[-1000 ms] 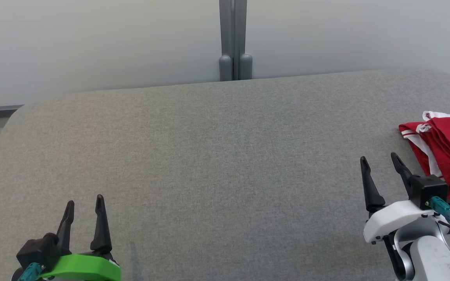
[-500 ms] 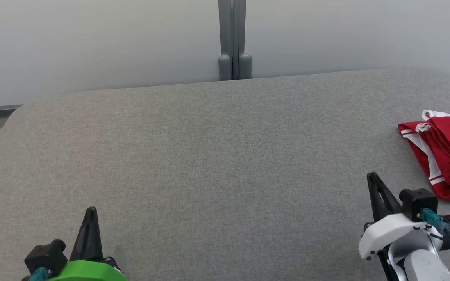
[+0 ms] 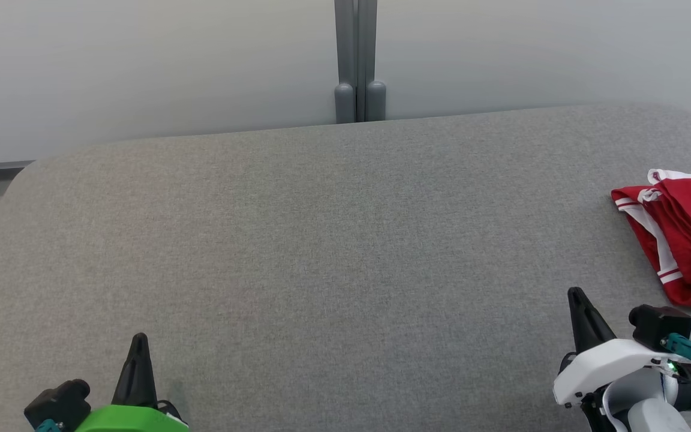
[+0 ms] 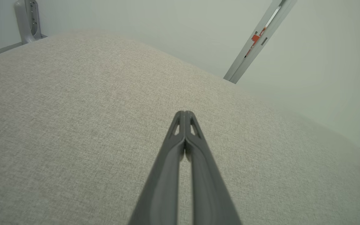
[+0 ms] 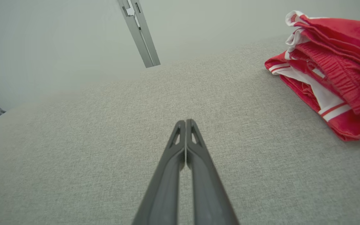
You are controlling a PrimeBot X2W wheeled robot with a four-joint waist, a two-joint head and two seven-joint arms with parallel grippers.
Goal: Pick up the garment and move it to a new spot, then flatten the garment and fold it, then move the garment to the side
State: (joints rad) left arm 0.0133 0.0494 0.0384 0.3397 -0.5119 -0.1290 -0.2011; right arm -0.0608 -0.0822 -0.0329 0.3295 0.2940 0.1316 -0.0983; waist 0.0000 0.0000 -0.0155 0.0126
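Nearest the robot, the left gripper [image 3: 139,343] sits low over the near left part of the grey fabric-covered table [image 3: 321,240], with its green wrist shell [image 3: 132,419] at the bottom edge of the head view. Its two dark fingers are pressed together at the tips with nothing between them. The left wrist view confirms this, the tips meeting above bare cloth. The right gripper [image 3: 577,297] sits at the near right, ahead of a white wrist shell [image 3: 606,363]. Its fingers are likewise closed tip to tip on nothing, as the right wrist view shows. Both grippers point away from the robot and stand well apart. Neither touches the table surface. Farther out on the right, the garment [image 3: 690,234], red with white stripes and trim, lies in a compact folded bundle at the table's right side, cut off by the head view's right edge. It lies beyond and to the right of the right gripper, near it but not touching. Behind the table's rounded far edge a grey post [image 3: 357,60] stands against a pale wall [image 3: 141,72].
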